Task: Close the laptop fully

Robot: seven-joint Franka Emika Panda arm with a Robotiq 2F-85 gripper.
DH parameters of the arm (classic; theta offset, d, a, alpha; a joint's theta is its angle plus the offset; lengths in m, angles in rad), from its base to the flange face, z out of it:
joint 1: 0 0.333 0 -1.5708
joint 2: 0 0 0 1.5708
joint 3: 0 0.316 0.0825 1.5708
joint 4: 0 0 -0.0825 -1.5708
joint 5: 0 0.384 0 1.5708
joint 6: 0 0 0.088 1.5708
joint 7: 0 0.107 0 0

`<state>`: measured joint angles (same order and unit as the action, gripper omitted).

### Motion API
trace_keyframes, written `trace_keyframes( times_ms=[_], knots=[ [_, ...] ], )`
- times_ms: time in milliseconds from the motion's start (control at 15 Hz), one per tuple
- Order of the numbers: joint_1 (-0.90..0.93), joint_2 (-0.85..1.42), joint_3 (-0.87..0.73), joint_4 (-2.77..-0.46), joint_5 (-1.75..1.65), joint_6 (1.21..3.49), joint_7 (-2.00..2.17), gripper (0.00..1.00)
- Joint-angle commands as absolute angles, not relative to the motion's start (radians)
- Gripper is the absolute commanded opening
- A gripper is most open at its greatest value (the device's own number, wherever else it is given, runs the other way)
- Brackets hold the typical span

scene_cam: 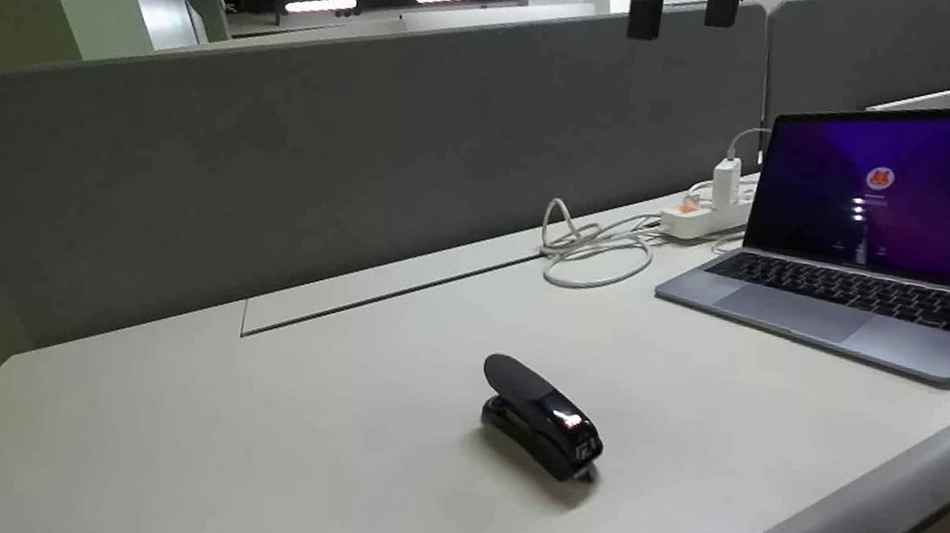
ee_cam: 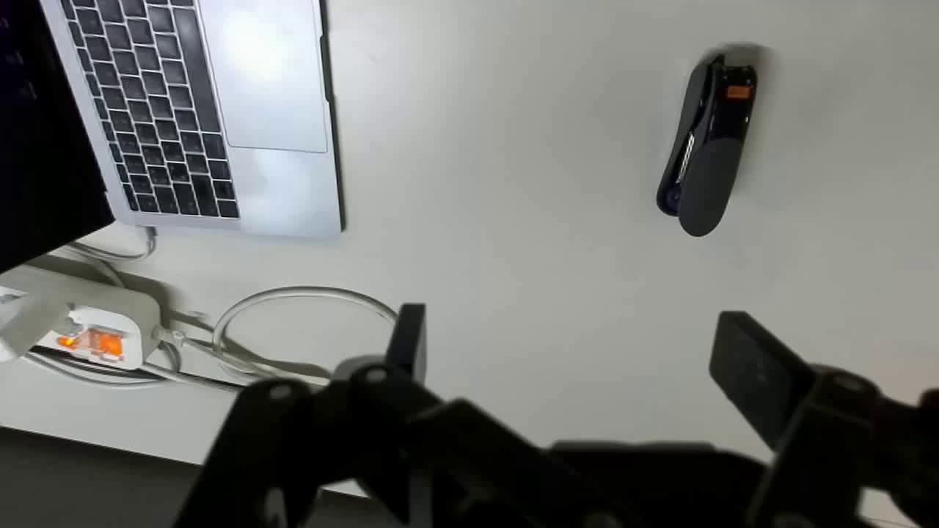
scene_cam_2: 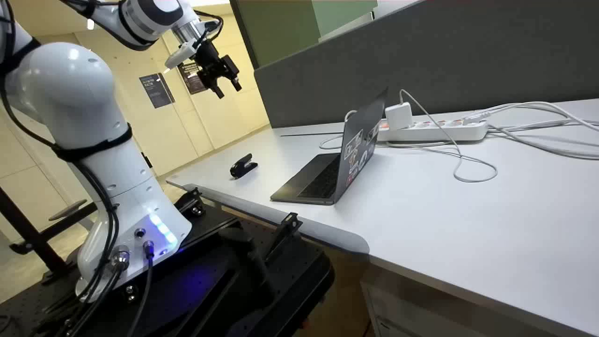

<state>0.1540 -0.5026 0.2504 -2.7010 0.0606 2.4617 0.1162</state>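
1. Pale desk (scene_cam: 277, 442) right up front, rounded grey trim on one edge.
2. White robot arm (scene_cam_2: 70, 89) stands beside that edge.
3. Laptop (scene_cam: 889, 220) near the same edge, lid up, screen glowing purple.
4. Power strip (scene_cam_2: 442, 133) lies near the opposite edge, beside the laptop.
5. Gripper (ee_cam: 576, 337) hangs above the desk, fingers spread pretty wide.
6. Black stapler (scene_cam_2: 241, 168), in an exterior view, sits between laptop and the grey edge's far corner.

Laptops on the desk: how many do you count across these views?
1: the laptop stands open on the desk, near the white power strip, and shows in all three views.
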Motion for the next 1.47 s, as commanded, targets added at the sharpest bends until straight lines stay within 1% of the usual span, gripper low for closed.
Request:
trace_keyframes(
  times_ms=[0, 667, 800, 1000, 1133, 1400],
  knots=[
    [0.169, -0.501, 0.235, -2.700, 0.048, 2.459, 0.125, 1.00],
    [0.169, -0.501, 0.235, -2.700, 0.048, 2.459, 0.125, 1.00],
    [0.191, -0.520, 0.174, -2.727, 0.116, 2.503, 0.083, 1.00],
    [0.208, -0.534, 0.053, -2.749, 0.206, 2.491, -0.042, 1.00],
    [0.152, -0.551, 0.002, -2.757, 0.181, 2.449, -0.094, 1.00],
    [-0.004, -0.572, -0.062, -2.763, 0.026, 2.412, -0.148, 1.00]
  ],
)
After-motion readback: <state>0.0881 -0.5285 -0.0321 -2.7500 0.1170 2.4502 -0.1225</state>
